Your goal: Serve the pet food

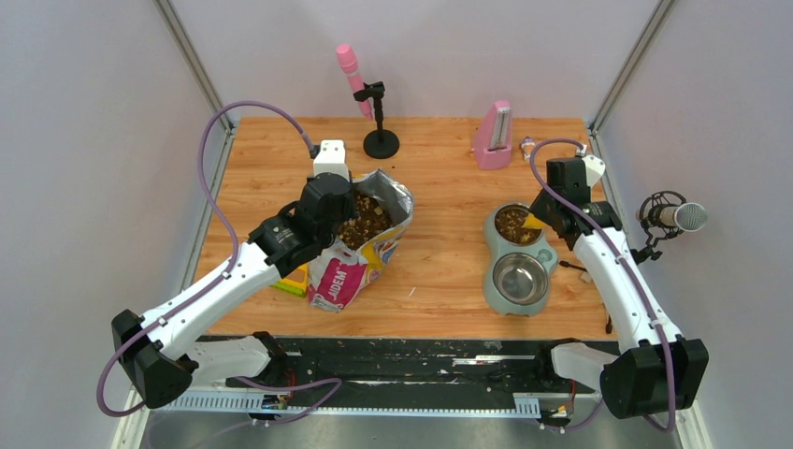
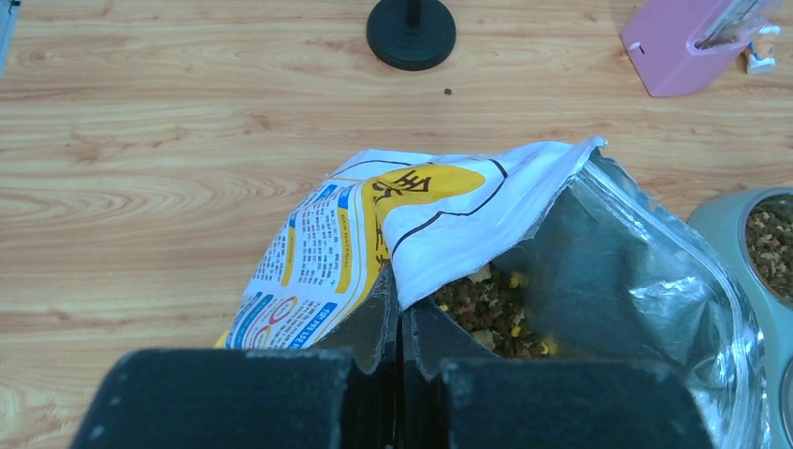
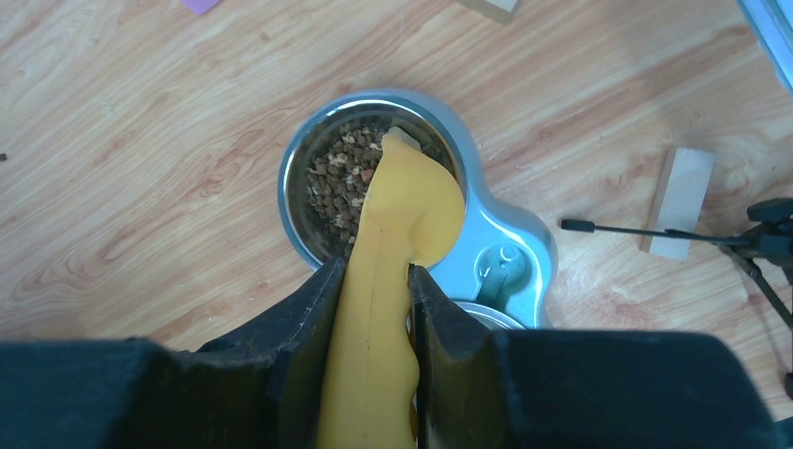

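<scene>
My right gripper (image 3: 374, 271) clamps the yellow scoop (image 3: 411, 196) over the far bowl (image 3: 292, 192) | my left gripper (image 2: 400, 323) pinches the bag (image 2: 449, 215) rim | pet food (image 3: 337, 182) sits in bowl and bag | loose, light, spill-prone; I judge it best carried only in the scoop

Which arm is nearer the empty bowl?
Right. The right gripper holds a scoop over the adjoining filled bowl; the left gripper pinches the bag, farther from the empty bowl.

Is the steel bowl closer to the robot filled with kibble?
No, the nearer bowl shows bare shiny metal; the pet food sits in the farther bowl.
</scene>
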You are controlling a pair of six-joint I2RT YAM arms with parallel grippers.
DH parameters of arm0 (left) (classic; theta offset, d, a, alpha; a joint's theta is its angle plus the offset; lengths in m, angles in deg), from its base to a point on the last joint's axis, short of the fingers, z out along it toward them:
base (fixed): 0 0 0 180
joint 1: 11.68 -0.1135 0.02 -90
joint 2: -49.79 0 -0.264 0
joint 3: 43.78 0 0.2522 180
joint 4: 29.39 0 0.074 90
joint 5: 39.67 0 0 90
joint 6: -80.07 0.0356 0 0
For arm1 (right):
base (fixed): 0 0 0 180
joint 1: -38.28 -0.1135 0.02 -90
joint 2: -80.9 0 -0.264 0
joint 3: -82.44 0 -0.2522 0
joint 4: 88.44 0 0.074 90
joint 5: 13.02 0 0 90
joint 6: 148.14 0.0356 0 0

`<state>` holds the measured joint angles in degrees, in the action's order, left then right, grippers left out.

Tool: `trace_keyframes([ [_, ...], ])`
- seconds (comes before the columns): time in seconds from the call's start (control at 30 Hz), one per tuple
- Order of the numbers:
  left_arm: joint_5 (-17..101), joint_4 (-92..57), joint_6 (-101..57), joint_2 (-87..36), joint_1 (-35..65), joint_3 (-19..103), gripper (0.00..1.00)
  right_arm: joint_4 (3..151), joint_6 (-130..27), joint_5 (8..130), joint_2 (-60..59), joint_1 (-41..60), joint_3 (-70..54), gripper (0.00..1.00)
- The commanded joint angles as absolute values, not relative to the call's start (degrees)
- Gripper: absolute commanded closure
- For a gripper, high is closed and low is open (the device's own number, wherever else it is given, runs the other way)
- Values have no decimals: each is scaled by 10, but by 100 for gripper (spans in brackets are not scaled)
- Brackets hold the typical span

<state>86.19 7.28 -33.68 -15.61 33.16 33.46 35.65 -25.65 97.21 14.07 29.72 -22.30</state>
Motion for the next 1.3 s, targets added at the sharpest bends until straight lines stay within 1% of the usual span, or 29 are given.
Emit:
trace_keyframes([
  [0.0, 860, 54, -345, -133, 335, 346, 100, 373, -309, 964, 137, 289, -182, 100],
  [0.2, 856, 50, -341, -144, 335, 365, 100, 323, -313, 1014, 110, 268, -170, 100],
  [0.3, 855, 46, -332, -155, 335, 379, 100, 260, -263, 1084, 100, 252, -137, 100],
  [0.37, 858, 49, -328, -161, 335, 388, 100, 283, -247, 1107, 122, 242, -148, 100],
  [0.43, 859, 48, -324, -166, 334, 394, 100, 338, -306, 1048, 133, 242, -177, 100],
  [0.53, 854, 43, -319, -170, 334, 398, 100, 286, -259, 1055, 131, 228, -158, 100],
  [0.6, 853, 44, -318, -170, 331, 401, 100, 337, -294, 1037, 152, 229, -185, 100],
  [0.63, 852, 42, -317, -170, 330, 401, 100, 341, -302, 1019, 153, 228, -180, 100],
  [0.67, 851, 41, -317, -167, 330, 401, 100, 309, -277, 1027, 147, 219, -161, 100],
  [0.73, 853, 34, -315, -159, 330, 395, 100, 230, -214, 1085, 145, 195, -128, 100],
  [0.77, 853, 31, -316, -157, 330, 391, 100, 238, -208, 1098, 158, 191, -137, 100],
  [0.83, 852, 29, -318, -155, 329, 389, 100, 336, -279, 1058, 189, 195, -192, 100],
  [0.87, 851, 28, -318, -155, 329, 389, 100, 345, -280, 1050, 187, 195, -198, 100],
  [0.97, 852, 29, -316, -158, 328, 392, 100, 294, -234, 1079, 189, 195, -169, 100],
  [1.1, 847, 29, -320, -157, 327, 393, 100, 295, -210, 1063, 246, 195, -139, 100],
  [1.17, 842, 27, -320, -157, 326, 393, 100, 305, -188, 1046, 285, 196, -129, 97],
  [1.27, 839, 23, -320, -160, 325, 396, 100, 362, -183, 960, 342, 196, -139, 97],
])
